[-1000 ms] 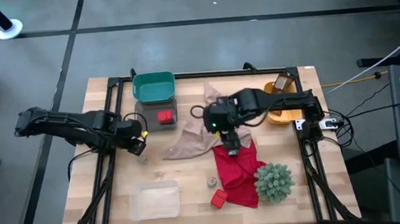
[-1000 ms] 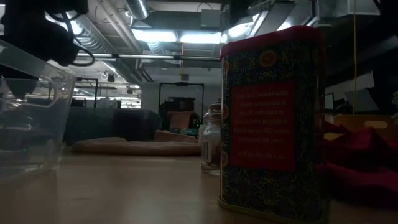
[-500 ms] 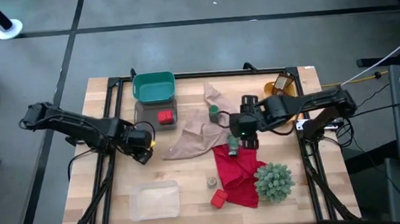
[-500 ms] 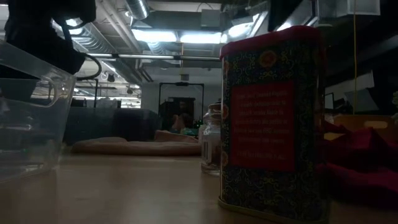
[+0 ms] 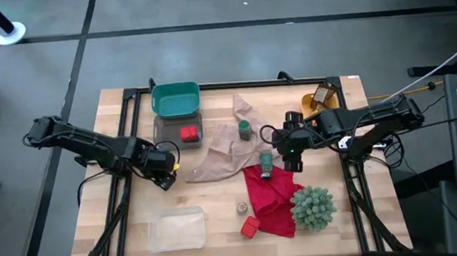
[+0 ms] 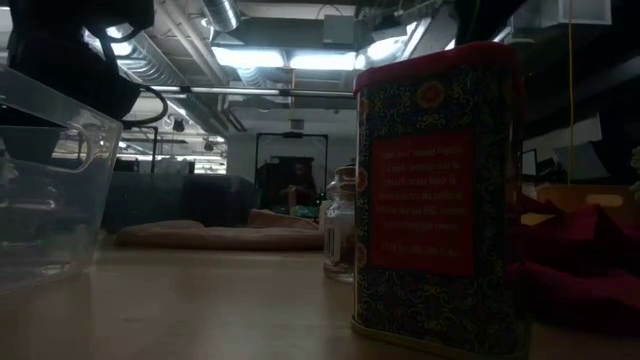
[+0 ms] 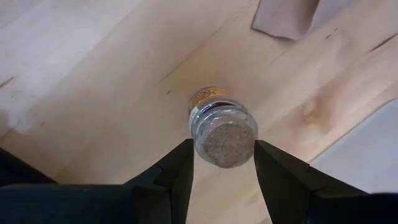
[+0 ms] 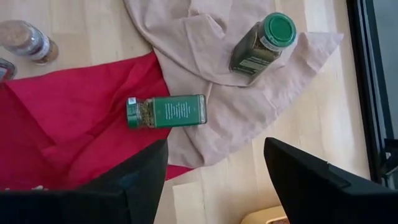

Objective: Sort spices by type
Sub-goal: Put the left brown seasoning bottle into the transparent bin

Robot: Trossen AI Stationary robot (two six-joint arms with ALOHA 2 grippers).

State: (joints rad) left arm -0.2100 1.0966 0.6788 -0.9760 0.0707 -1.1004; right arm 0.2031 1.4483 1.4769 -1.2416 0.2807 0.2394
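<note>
My left gripper (image 5: 164, 174) hangs open over a round glass pot with a tan-grey top (image 7: 224, 134), which stands upright on the table between its fingers. My right gripper (image 5: 290, 157) is open and empty above the tan cloth (image 8: 249, 106). One dark-green jar (image 8: 166, 112) lies on its side where the red cloth (image 8: 74, 124) meets the tan cloth. Another (image 8: 264, 43) stands on the tan cloth. One red tin (image 5: 188, 134) sits in a grey tray. A second red tin (image 5: 250, 227) and a round pot (image 5: 241, 206) stand near the red cloth's left edge. My left gripper's fingers (image 7: 180, 168) stand close on either side of the pot's upper end (image 7: 214, 112), coming from above and slanting. I cannot tell whether they touch it. The pot stands upright on the table.
A teal bowl (image 5: 176, 99) sits at the far edge behind the grey tray. A clear plastic container (image 5: 177, 230) lies near the front edge. A spiky green plant (image 5: 312, 207) stands at the front right. A yellow-orange bowl with a brownish box in it is at the far right.
My right gripper has drawn back from over the red cloth toward the table's right edge, and both green jars now show. My left gripper has moved toward the table's right and near edge, coming over the small pot.
</note>
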